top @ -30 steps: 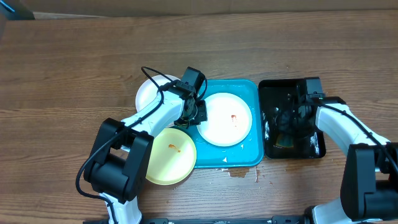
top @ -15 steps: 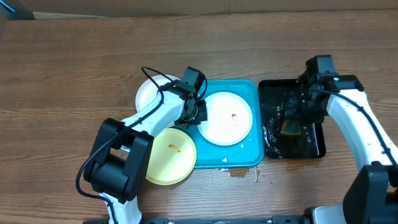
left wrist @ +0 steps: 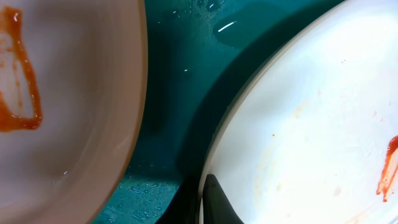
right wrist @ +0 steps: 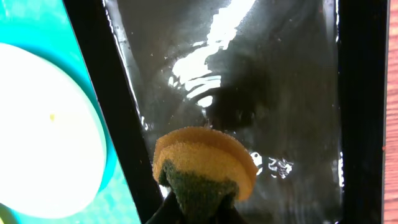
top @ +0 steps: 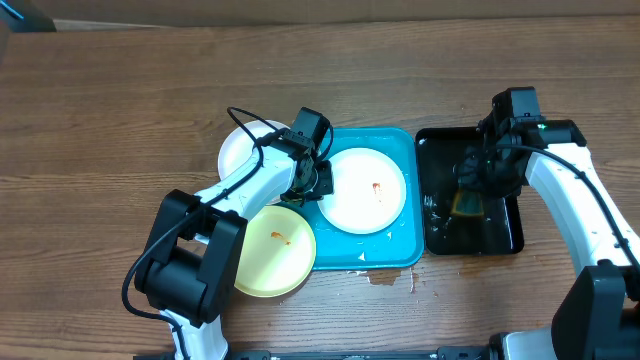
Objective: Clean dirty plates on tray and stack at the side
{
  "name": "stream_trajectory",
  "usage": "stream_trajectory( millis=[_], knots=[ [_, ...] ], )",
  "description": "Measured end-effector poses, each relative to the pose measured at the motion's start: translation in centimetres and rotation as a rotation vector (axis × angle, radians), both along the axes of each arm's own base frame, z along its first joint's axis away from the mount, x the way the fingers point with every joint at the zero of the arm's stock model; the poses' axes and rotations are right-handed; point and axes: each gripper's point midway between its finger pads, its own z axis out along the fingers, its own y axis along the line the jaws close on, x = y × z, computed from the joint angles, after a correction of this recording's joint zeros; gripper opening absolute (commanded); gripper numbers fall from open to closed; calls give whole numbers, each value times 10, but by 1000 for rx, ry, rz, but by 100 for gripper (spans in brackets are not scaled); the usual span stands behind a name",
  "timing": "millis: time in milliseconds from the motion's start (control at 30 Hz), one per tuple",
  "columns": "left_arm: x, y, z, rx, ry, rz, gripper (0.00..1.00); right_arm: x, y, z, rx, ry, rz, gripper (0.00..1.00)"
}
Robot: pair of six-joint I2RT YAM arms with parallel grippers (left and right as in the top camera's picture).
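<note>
A white plate [top: 365,190] with a small red smear lies in the turquoise tray [top: 395,255]. My left gripper [top: 316,182] is shut on this plate's left rim; in the left wrist view its dark fingers [left wrist: 217,202] pinch the edge of the white plate [left wrist: 311,124] over the wet tray [left wrist: 180,81]. A pale yellow-green plate [top: 270,250] with an orange smear overlaps the tray's left edge. Another white plate [top: 243,150] lies on the table behind my left arm. My right gripper [top: 474,190] is shut on a yellow-green sponge [right wrist: 202,165] above the black tray [right wrist: 360,93].
The black tray [top: 420,190] holds shallow water and stands just right of the turquoise tray. A few drops lie on the wood [top: 390,278] in front of the turquoise tray. Bare tabletop [top: 100,120] stretches to the left and back.
My right gripper has lifted the sponge out of the water and shifted toward the back of the black tray. The left arm and the plates have not moved.
</note>
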Motion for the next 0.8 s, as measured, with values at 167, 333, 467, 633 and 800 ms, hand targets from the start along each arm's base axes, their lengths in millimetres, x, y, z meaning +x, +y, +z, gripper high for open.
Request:
stream_trajectory(
  millis=[167, 333, 467, 633, 800],
  knots=[
    [0, 0, 0, 0, 0, 0, 4, 7, 5, 2, 28, -28, 7, 4],
    [0, 0, 0, 0, 0, 0, 4, 20, 24, 9, 133, -94, 62, 4],
    [0, 0, 0, 0, 0, 0, 4, 21, 28, 10, 150, -95, 58, 4],
    [0, 0, 0, 0, 0, 0, 4, 10, 22, 3, 41, -48, 51, 4],
    [0, 0, 0, 0, 0, 0, 4, 13, 7, 2, -36, -48, -69, 4]
  ],
)
